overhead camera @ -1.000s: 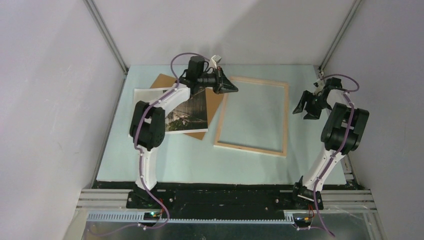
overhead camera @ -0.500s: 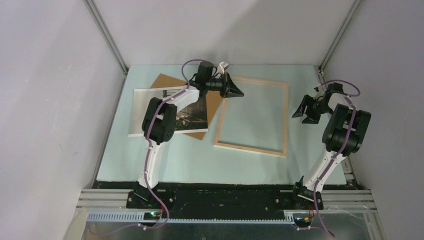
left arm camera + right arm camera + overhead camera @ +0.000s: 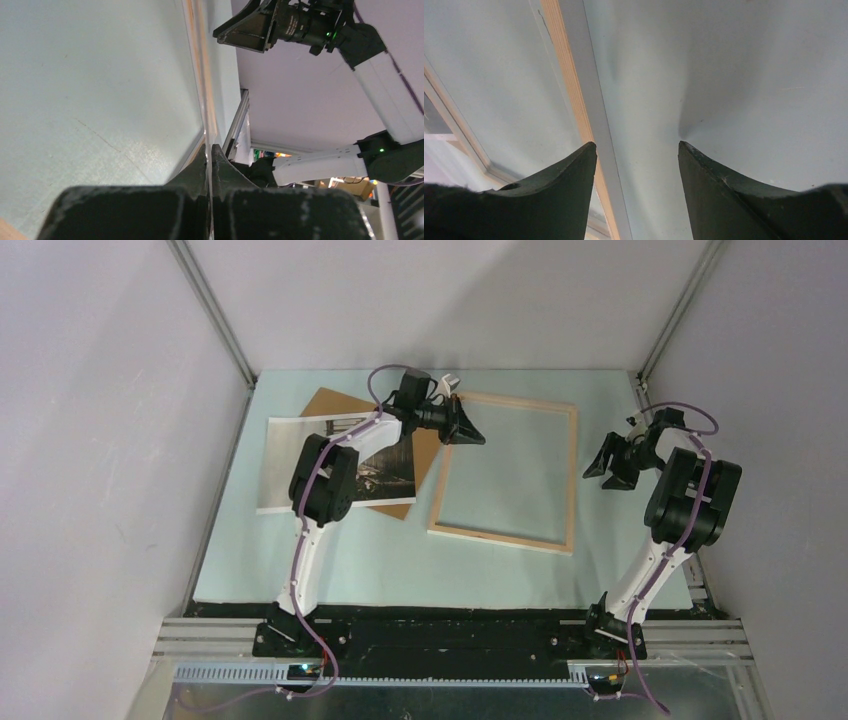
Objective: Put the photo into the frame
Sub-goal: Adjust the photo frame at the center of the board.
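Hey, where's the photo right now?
In the top view the photo lies flat on the left side of the table, on the brown backing board, just left of the frame, partly under the left arm.

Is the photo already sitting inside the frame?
No, the photo lies partly on the brown backing board, left of the frame, whose opening shows only the table.
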Tool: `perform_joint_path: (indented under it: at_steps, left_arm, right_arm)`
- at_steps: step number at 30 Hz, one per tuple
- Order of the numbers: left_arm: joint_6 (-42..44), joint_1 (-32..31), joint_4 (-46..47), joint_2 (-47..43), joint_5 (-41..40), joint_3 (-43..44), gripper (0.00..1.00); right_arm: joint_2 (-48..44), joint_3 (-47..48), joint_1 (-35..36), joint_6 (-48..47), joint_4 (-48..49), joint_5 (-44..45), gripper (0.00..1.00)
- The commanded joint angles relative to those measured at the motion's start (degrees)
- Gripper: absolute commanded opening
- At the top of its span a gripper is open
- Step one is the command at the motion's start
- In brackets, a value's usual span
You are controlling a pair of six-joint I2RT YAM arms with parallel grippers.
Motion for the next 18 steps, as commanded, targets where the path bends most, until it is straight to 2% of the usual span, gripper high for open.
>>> perform_joint_path:
  at_steps: [1,18]
  left_arm:
    - [6.38,-0.26,-4.78,-0.79,-0.06,3.41,0.00]
    - [13.02,-0.09,-10.87,0.68,-2.75,5.77,0.00]
  right_arm:
    - [-2.10,-0.53,0.26,-0.96,0.61,-0.83,0.65]
    - [-1.90,-1.26,1.16,-1.33,0.53,-0.67,0.64]
